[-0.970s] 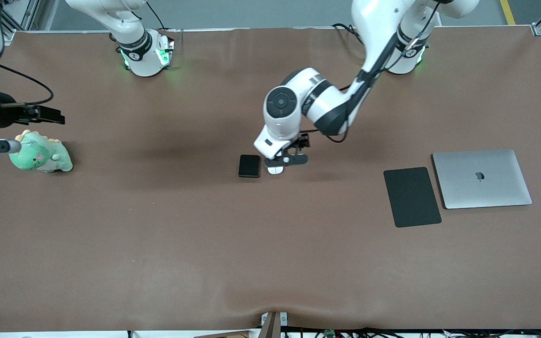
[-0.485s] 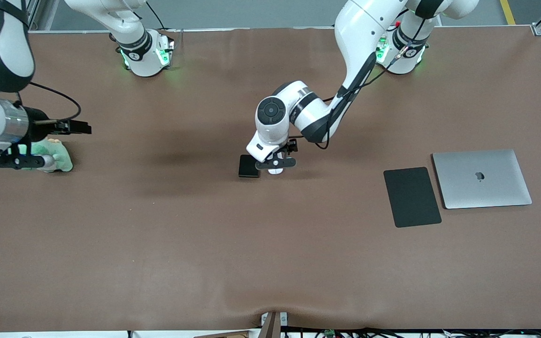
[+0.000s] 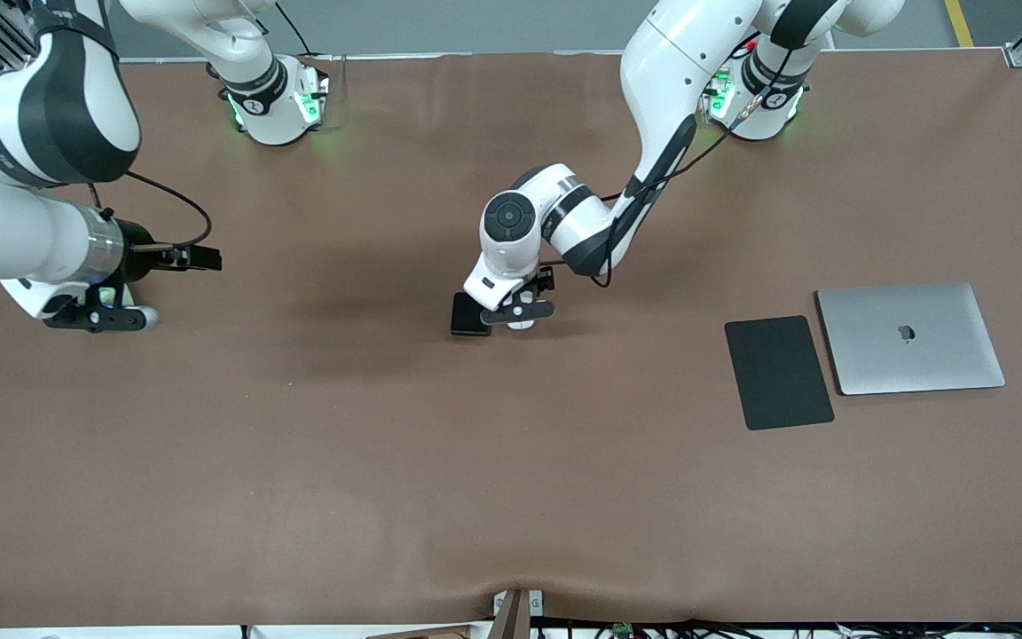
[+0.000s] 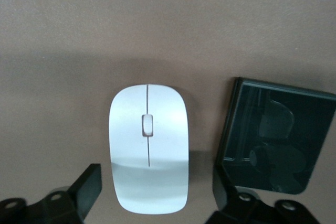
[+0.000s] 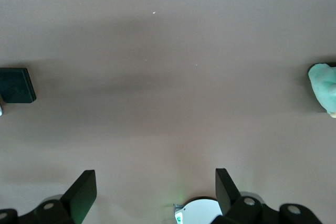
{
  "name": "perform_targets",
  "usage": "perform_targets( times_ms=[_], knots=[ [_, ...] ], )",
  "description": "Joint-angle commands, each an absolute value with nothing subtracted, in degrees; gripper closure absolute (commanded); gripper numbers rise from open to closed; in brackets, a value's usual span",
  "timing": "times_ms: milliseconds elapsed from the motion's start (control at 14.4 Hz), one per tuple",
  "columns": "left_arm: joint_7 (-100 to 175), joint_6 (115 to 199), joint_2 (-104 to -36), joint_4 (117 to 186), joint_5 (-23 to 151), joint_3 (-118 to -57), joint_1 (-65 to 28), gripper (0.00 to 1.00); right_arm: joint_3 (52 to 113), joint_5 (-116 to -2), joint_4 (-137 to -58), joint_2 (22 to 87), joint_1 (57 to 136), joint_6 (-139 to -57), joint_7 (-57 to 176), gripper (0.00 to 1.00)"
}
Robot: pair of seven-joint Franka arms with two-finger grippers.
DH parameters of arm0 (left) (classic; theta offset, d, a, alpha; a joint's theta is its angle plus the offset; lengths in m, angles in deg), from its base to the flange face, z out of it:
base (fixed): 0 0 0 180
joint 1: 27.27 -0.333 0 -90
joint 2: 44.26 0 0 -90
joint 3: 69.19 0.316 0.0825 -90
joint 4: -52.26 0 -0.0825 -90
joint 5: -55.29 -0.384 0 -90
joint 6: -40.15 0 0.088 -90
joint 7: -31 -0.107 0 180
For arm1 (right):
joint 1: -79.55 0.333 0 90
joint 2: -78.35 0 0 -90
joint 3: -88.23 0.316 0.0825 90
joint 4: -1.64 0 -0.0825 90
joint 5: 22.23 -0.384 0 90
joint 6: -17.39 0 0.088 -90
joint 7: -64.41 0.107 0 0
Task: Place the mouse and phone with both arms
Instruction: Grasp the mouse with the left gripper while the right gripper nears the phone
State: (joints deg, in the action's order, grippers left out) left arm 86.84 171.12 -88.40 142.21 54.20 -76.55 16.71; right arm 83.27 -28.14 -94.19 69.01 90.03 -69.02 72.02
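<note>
The white mouse [image 4: 148,148] lies on the brown table beside the black phone [image 4: 275,135]. My left gripper [image 4: 156,192] is open and low over the mouse, with one finger on each side of its end. One fingertip [image 4: 224,190] stands at the phone's corner. In the front view the left gripper [image 3: 520,312] covers most of the mouse [image 3: 521,325] and part of the phone [image 3: 467,317]. My right gripper [image 3: 98,318] is open and empty, up in the air at the right arm's end of the table. It also shows in the right wrist view [image 5: 155,190].
A large black mouse pad [image 3: 779,373] and a silver laptop [image 3: 910,337] lie side by side toward the left arm's end. The green plush dinosaur [image 5: 323,87] shows at the edge of the right wrist view. The right arm hides it in the front view.
The right arm has swung in over the table and now covers the plush dinosaur. The left gripper has shifted slightly toward the phone while staying over the mouse.
</note>
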Motion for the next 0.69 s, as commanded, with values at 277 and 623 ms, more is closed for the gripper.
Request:
perform_targets(
  times_ms=[277, 623],
  knots=[
    [87.9, 171.9, -89.8, 141.8, 52.7, -76.1, 17.1, 0.31, 83.1, -30.0, -95.3, 67.7, 94.4, -74.1, 80.0, 0.0],
    [87.3, 169.2, -87.4, 141.6, 52.7, -75.8, 15.8, 0.89, 83.1, -30.0, -96.5, 65.1, 99.1, -78.6, 83.8, 0.0]
  ],
)
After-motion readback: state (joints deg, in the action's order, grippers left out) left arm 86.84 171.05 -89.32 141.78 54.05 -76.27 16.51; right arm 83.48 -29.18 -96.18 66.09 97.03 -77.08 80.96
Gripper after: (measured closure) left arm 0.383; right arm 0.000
